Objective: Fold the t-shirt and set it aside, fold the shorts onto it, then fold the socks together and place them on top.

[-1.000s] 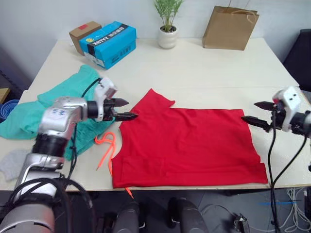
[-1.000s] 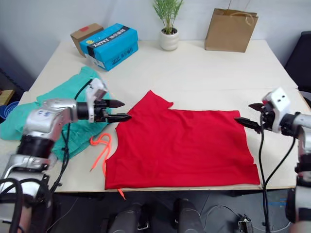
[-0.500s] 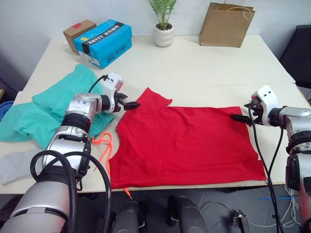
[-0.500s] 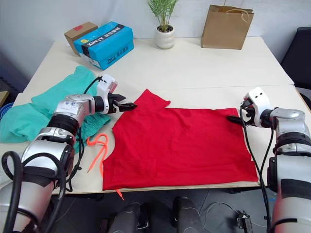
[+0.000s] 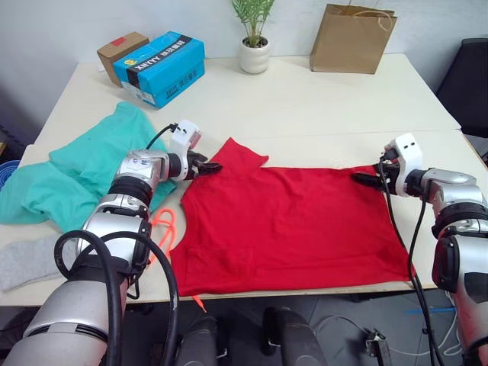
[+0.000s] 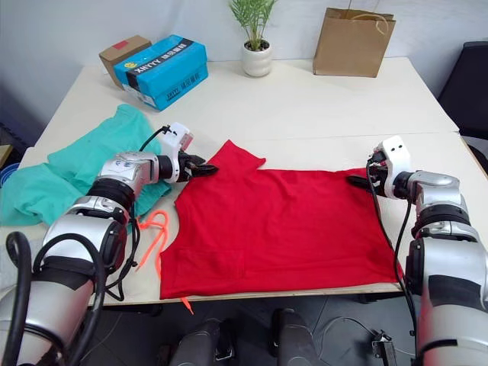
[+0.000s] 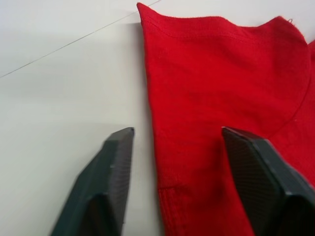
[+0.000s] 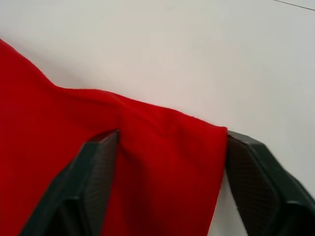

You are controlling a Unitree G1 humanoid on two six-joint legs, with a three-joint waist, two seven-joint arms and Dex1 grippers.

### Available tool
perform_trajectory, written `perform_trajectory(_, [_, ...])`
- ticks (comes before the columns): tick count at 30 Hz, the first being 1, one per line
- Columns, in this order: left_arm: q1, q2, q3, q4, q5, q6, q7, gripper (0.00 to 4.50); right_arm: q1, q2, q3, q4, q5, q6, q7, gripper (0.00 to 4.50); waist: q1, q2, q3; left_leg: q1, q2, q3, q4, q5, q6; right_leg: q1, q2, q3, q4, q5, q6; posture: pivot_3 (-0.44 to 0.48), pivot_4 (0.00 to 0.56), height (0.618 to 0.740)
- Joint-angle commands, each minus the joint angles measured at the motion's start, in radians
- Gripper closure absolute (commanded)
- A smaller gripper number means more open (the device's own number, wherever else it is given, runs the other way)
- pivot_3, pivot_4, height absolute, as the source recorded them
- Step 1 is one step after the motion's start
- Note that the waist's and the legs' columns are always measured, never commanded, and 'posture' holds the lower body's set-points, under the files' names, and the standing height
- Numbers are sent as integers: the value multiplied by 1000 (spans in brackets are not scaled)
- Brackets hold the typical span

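- The table is a pale surface that carries all the clothes and the clutter along its far edge.
- The t-shirt lies flat and spread across the near middle of the table, one sleeve pointing toward the far side on the robot's left, its lower hem toward the right.
- The shorts lie crumpled to the left of the t-shirt, and their orange drawstring trails on the table beside the shirt's left edge.
- A brown paper bag, a blue box, a smaller cardboard box behind it, and a potted plant stand along the far side, well apart from the clothes.
- One of the socks lies at the near left edge of the table, just in front of the shorts.
- The left gripper sits low at the sleeve's edge, its jaws apart: one finger over bare table, the other over the red cloth, with the hem between them and nothing gripped.
- The right gripper is at the t-shirt's far right corner, jaws wide apart on either side of a raised fold of the corner, not closed on it.
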Motion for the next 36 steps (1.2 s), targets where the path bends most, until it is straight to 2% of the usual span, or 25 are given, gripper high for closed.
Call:
perform_trajectory(1, [-9,-8,23,7,9,-20,17,2833,-22,-6,-26,-12,17,-20,2,2766,0,0,0,0,0,0,0,0,0,0,0,0,0,0,0,0,150,740])
perform_trajectory(6, [-3,-14,50,5,5,-47,21,4466,-10,-13,-44,-17,24,-35,14,4499,0,0,0,0,0,0,0,0,0,0,0,0,0,0,0,0,150,740])
perform_trajectory(14, [4,-7,102,-16,-13,-85,0,4491,12,-44,-65,-40,52,-75,86,4500,0,0,0,0,0,0,0,0,0,0,0,0,0,0,0,0,150,740])
perform_trajectory(21, [18,38,97,-89,-14,-63,-130,4491,41,-89,-105,-85,105,-90,189,4500,0,0,0,0,-1,0,0,0,0,0,1,0,0,0,0,0,150,740])
perform_trajectory(33, [158,82,83,-354,-30,7,-203,4491,175,-128,-157,-200,193,-78,292,4500,2,0,0,0,-1,0,1,0,0,0,1,0,1,0,0,0,150,740])
perform_trajectory(36, [214,95,82,-472,-46,53,-222,4491,207,-135,-173,-229,219,-79,308,4500,3,0,0,0,-1,-1,1,0,0,0,0,0,1,0,0,0,150,740])
